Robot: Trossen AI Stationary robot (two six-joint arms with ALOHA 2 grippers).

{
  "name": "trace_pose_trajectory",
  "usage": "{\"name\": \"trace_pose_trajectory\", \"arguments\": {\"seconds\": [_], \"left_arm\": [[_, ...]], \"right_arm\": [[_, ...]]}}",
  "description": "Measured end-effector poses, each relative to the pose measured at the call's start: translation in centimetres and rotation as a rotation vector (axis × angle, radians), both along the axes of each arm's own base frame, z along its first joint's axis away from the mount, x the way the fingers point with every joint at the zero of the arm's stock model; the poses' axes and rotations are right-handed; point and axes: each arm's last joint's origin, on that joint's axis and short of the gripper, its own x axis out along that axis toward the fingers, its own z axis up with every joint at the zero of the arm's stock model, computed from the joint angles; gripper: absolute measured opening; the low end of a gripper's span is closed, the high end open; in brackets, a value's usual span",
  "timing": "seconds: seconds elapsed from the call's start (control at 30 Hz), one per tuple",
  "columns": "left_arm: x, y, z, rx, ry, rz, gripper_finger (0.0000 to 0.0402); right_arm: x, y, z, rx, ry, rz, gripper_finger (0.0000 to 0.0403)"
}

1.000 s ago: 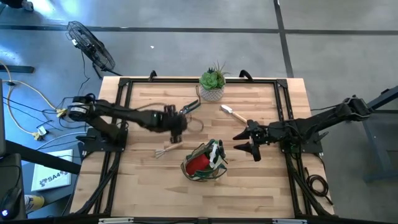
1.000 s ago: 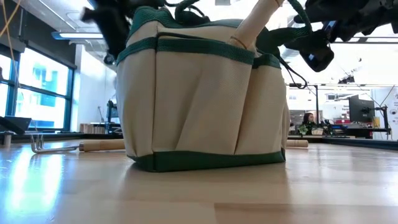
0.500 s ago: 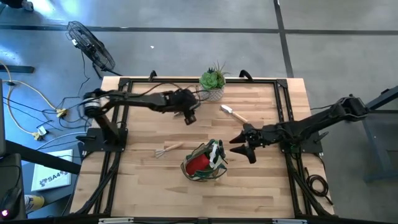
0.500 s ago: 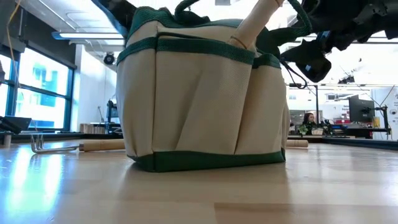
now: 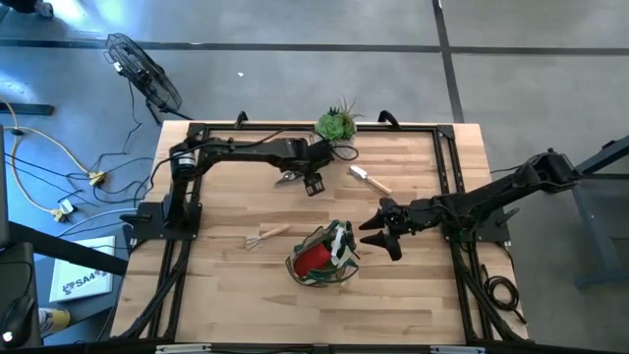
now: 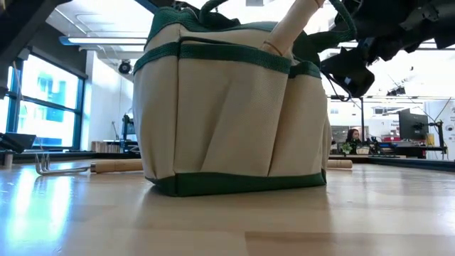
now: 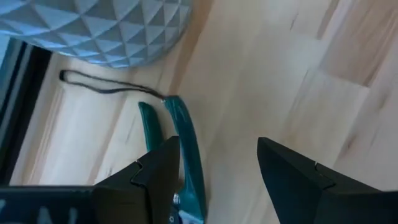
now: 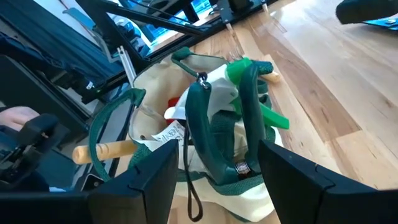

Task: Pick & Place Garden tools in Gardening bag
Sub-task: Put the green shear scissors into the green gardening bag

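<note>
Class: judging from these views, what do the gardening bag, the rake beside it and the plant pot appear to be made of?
Gardening bag: tan woven fabric with green trim, judging by its soft folds and stitched pockets.
Rake: pale wooden handle, shiny metal tines.
Plant pot: matte, faceted, pale; perhaps ceramic or plastic.

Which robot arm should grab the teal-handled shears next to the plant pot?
The left one, probably. The left gripper hangs open right at the shears, beside the white pot. The right gripper is open too, but it waits by the gardening bag, farther from the shears.
</note>
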Motion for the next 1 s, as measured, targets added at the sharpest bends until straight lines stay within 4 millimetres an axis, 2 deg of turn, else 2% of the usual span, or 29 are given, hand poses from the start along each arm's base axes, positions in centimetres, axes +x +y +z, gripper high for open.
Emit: {"name": "trace_pose_trajectory", "arguments": {"seconds": [0.3,0.53,0.73,1.0], "left_arm": [[-0.8,1.2,-0.3,-0.014,0.047,0.012,0.0206],[-0.8,1.1,-0.4,-0.024,0.058,-0.016,0.0206],[-0.1,1.5,-2.5,0.014,0.108,-0.031,0.0206],[0.1,2.0,-4.5,-0.041,0.133,-0.035,0.0206]], "right_arm": [[0.2,0.1,0.8,0.081,-0.076,0.009,0.0211],[0.4,0.1,1.6,0.094,-0.156,-0.019,0.0211],[0.5,-0.2,1.5,0.075,-0.156,-0.056,0.0211],[0.8,-0.8,1.2,0.064,-0.14,-0.083,0.0211]]}}
